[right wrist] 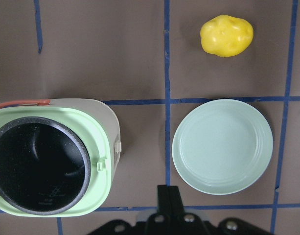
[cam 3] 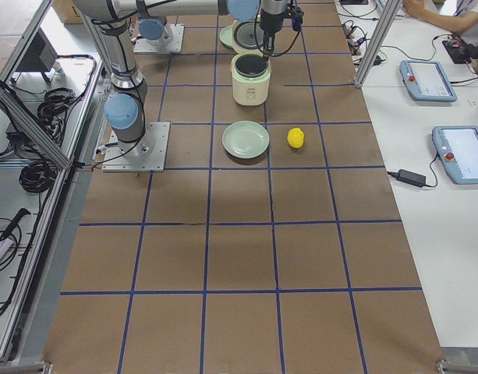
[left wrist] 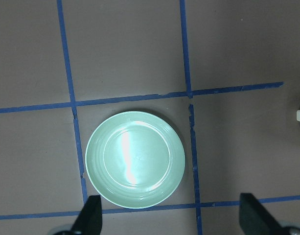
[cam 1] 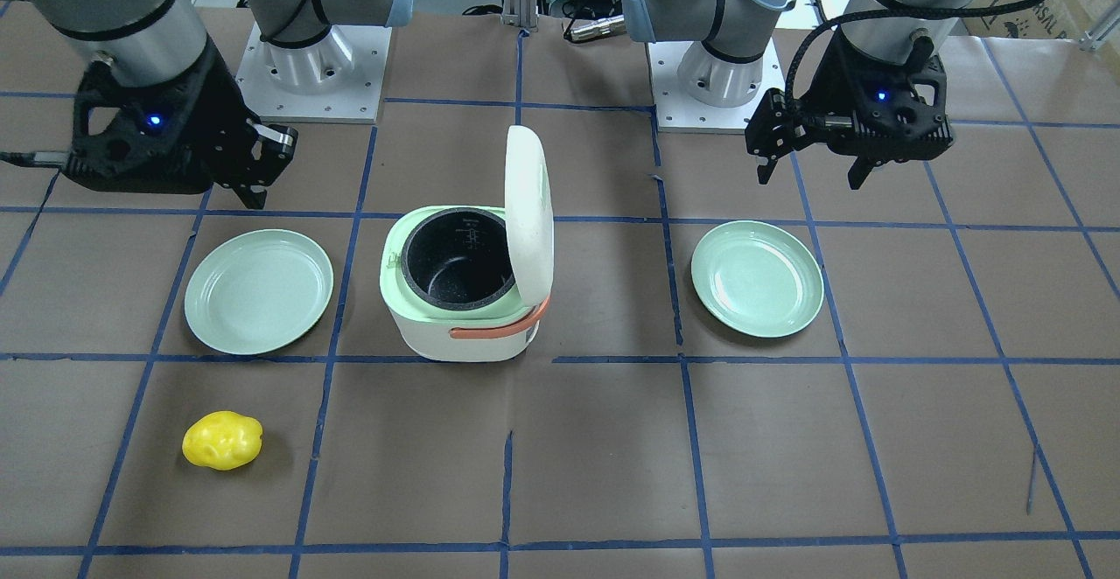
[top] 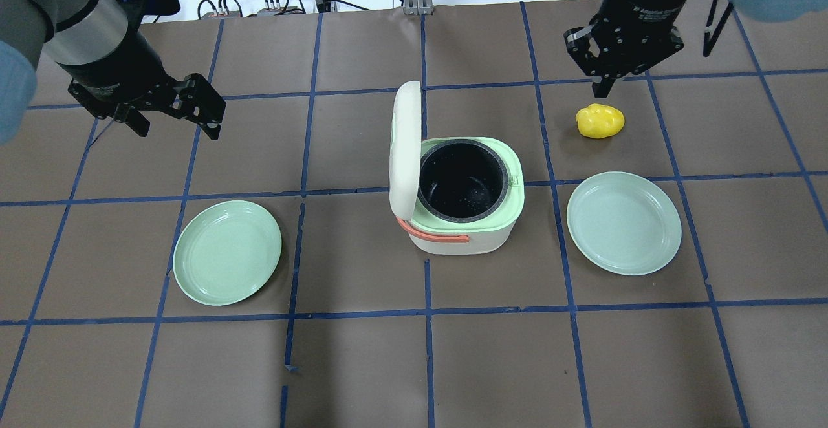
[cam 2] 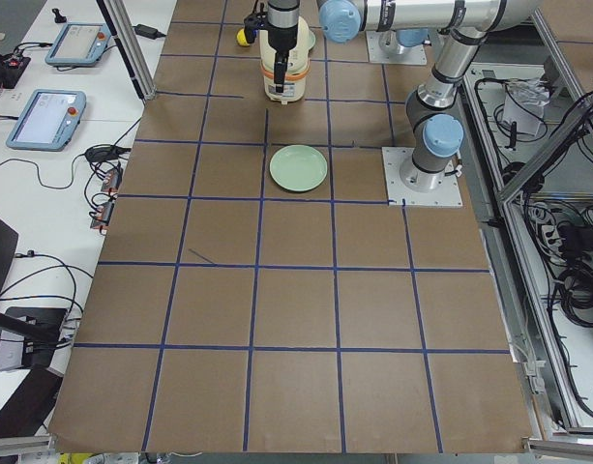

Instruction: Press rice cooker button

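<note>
The rice cooker (top: 462,221) stands mid-table, white with a pale green rim (cam 1: 398,295) and an orange handle. Its lid (top: 406,147) stands upright and open, showing the black inner pot (right wrist: 37,164). A small latch tab (right wrist: 118,147) sits on the rim side facing my right arm. My left gripper (top: 176,132) is open and empty, hovering left of the cooker above a green plate (left wrist: 135,159); it also shows in the front view (cam 1: 809,178). My right gripper (top: 605,86) is shut and empty, its fingers (right wrist: 168,195) together, hovering to the cooker's right and farther back.
A green plate (top: 226,251) lies left of the cooker and another (top: 623,222) lies right of it. A yellow lumpy object (top: 600,121) lies just below my right gripper, beyond the right plate. Blue tape lines grid the brown table.
</note>
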Motion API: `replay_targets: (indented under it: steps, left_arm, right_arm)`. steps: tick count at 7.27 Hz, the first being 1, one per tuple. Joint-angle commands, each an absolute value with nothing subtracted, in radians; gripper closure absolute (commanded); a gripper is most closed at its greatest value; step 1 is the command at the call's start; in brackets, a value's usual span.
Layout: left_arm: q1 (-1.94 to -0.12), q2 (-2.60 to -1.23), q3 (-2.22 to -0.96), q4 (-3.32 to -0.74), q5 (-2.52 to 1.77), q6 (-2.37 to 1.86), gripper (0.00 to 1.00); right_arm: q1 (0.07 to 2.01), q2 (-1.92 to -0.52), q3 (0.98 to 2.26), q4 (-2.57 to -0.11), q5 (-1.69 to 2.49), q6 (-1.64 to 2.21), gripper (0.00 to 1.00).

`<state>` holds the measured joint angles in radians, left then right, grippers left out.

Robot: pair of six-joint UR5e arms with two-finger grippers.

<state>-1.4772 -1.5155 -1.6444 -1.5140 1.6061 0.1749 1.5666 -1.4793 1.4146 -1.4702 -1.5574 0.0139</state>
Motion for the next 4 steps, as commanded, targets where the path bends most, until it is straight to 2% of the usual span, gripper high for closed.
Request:
replay_targets:
  steps: [1,2,3,4]
  left_arm:
    - [-1.477,-1.516,-1.644,-1.514,1.606,0.175,0.00]
    - [-1.477,-1.516,-1.644,-1.514,1.606,0.175,0.00]
    - [-1.477,-1.516,-1.644,-1.514,1.606,0.175,0.00]
    - [-1.477,-1.516,-1.644,-1.514,1.605,0.175,0.00]
  right_arm:
    - [1.557,-1.558,1.407,-1.433,-1.559,0.006,0.29]
    - [1.555,-1.575,1.407,-1.433,-1.559,0.006,0.08]
    - [1.545,-1.569,1.411,-1.431,-1.557,0.006,0.01]
    - [1.546,-1.560,1.411,-1.430,-1.555,0.020,0.00]
